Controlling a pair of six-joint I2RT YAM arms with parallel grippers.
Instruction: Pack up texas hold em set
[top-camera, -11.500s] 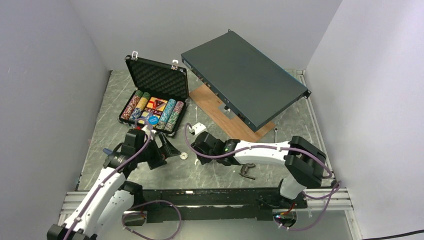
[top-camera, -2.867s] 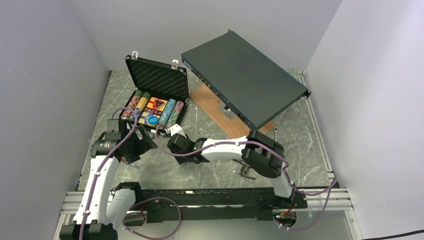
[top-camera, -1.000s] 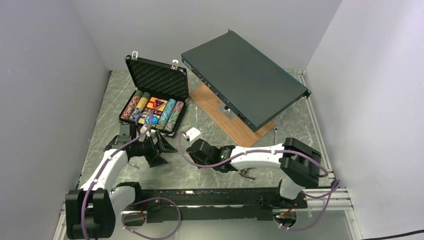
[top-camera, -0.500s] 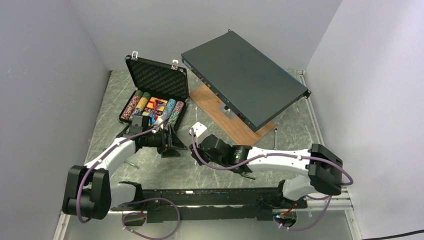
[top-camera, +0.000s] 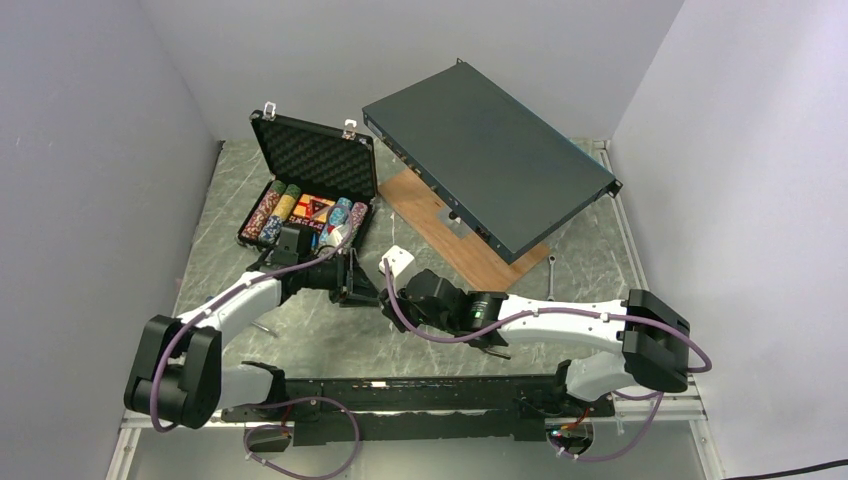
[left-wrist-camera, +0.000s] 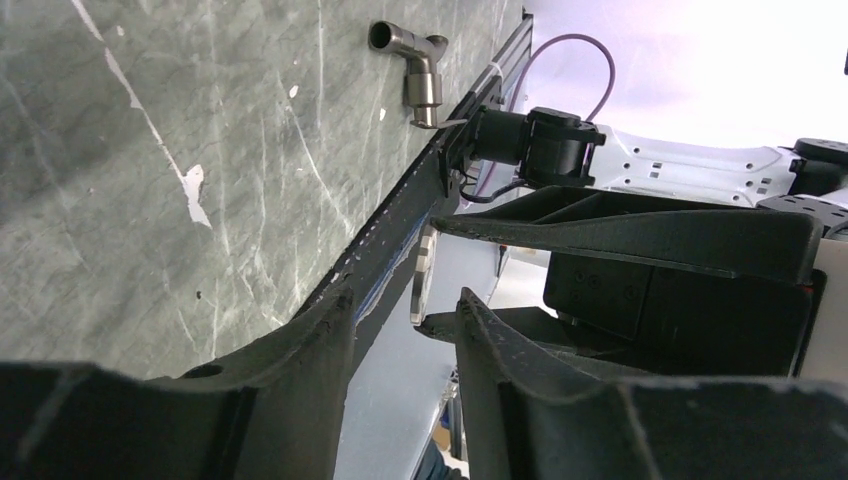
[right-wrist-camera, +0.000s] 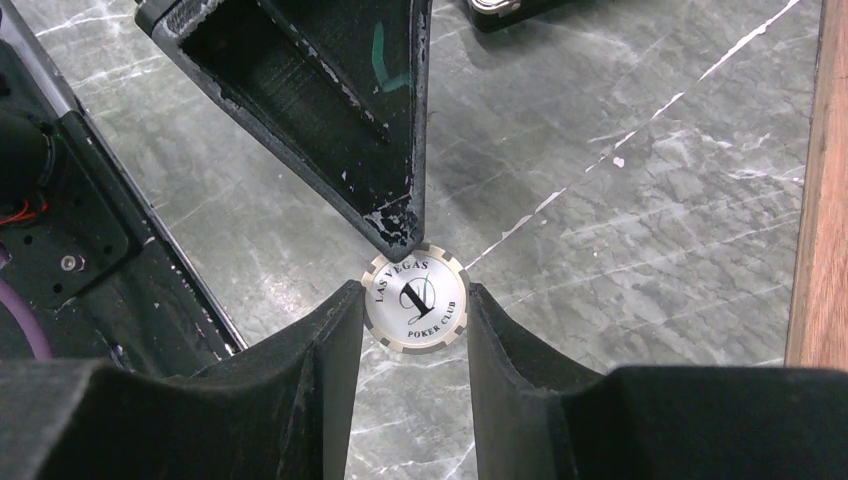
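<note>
Right wrist view: the white chip (right-wrist-camera: 416, 299) is pinched by its edges in the right gripper (right-wrist-camera: 407, 312), over the table (right-wrist-camera: 650, 200) near the open case (top-camera: 318, 155). The left gripper (left-wrist-camera: 405, 298) is closing its fingers at the chip's top. If the right one lets go too soon, the chip may drop and roll away.

Light: bright, even, soft.
Glare: washed-out white beyond the left fingers (left-wrist-camera: 290, 380).
Focus: chip (right-wrist-camera: 415, 300) between right fingers (right-wrist-camera: 310, 390) sharp; finger bases blurred.
Shadows: faint.
</note>
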